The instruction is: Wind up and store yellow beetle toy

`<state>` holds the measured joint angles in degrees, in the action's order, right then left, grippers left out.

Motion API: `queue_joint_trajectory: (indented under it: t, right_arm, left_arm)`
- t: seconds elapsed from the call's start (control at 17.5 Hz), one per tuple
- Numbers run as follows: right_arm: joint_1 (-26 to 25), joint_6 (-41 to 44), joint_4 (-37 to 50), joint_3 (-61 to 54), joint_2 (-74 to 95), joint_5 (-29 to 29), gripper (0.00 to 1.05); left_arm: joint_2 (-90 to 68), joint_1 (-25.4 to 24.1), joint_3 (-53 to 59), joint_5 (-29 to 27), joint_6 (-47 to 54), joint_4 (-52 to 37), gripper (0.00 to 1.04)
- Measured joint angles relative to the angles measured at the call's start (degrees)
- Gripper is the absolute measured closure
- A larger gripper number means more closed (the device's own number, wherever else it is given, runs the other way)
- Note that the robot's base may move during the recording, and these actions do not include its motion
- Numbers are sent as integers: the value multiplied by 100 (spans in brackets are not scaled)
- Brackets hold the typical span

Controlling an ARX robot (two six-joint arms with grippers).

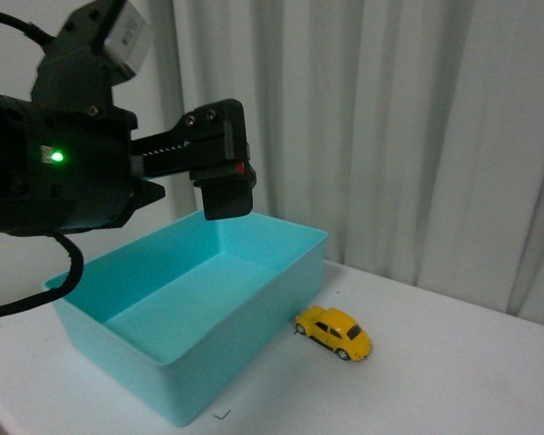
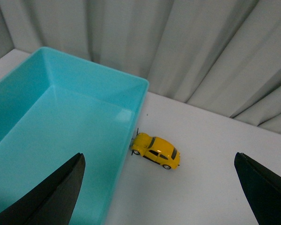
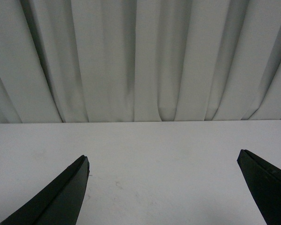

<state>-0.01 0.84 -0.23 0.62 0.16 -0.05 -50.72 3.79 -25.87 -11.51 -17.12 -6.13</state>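
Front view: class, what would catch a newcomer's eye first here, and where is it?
An empty turquoise bin stands left of centre. Close beside its right wall, on the white table, sits the yellow beetle toy. Above the bin looms the black left arm, its green light glowing.

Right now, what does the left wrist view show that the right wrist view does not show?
Only the left wrist view shows the turquoise bin, which is empty, and the yellow beetle toy on the table close beside the bin's outer wall. It also shows the left end effector, wide open. Only the right wrist view shows the right end effector, also wide open, with nothing in front of it. Both views share the white table and the pale curtain behind it.
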Motion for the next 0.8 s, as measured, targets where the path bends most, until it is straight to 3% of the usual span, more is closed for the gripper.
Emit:
queue_joint_trajectory:
  t: [0.17, 0.4, 0.63, 0.8]
  right_arm:
    - [0, 0, 2, 0, 2, 7, 7]
    - [0, 0, 2, 0, 2, 9, 7]
    - [0, 0, 2, 0, 2, 7, 7]
    - [0, 0, 2, 0, 2, 7, 7]
  left_arm:
    - [-1766, 33, -1196, 389, 1480, -960, 7]
    - [-3552, 341, -2708, 1506, 4183, -964, 7]
    - [-4542, 476, -3919, 1971, 7213, 675, 7]
    - [-5099, 597, -4356, 1499, 9339, 2048, 7]
